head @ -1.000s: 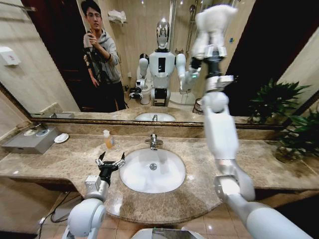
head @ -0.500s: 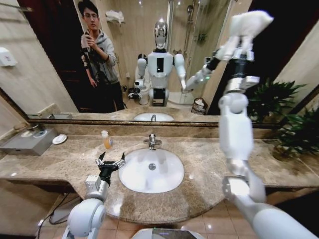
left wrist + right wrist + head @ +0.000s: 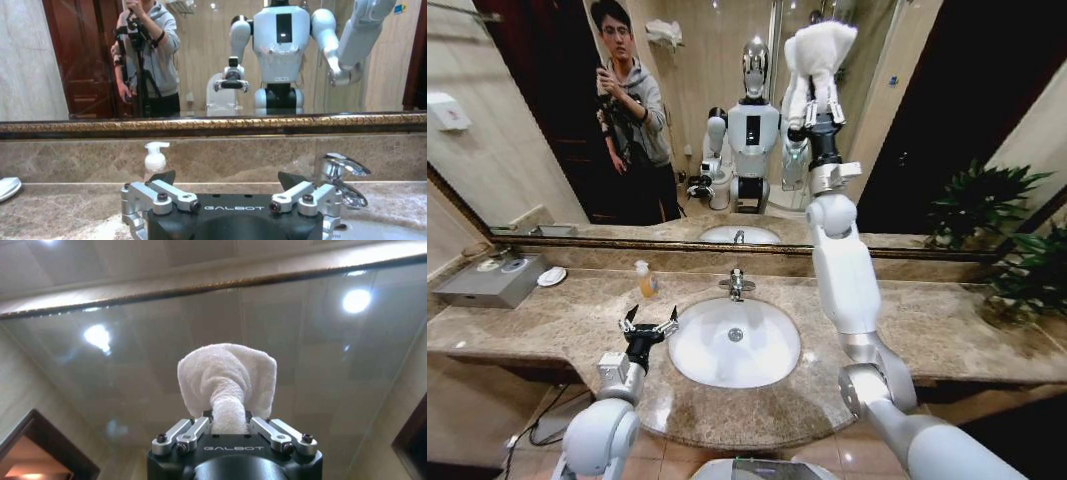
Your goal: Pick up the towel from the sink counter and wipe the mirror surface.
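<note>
Terry towel (image 3: 819, 52), bunched and white, pinched in raised right pincer (image 3: 812, 118) at glass mirror (image 3: 547, 130); left pincer (image 3: 648, 325) agape.

right tool (image 3: 819, 108) raised, left tool (image 3: 648, 327) low

One towel (image 3: 819, 50), one mirror (image 3: 547, 120), one soap bottle (image 3: 645, 281), two tools.
</note>
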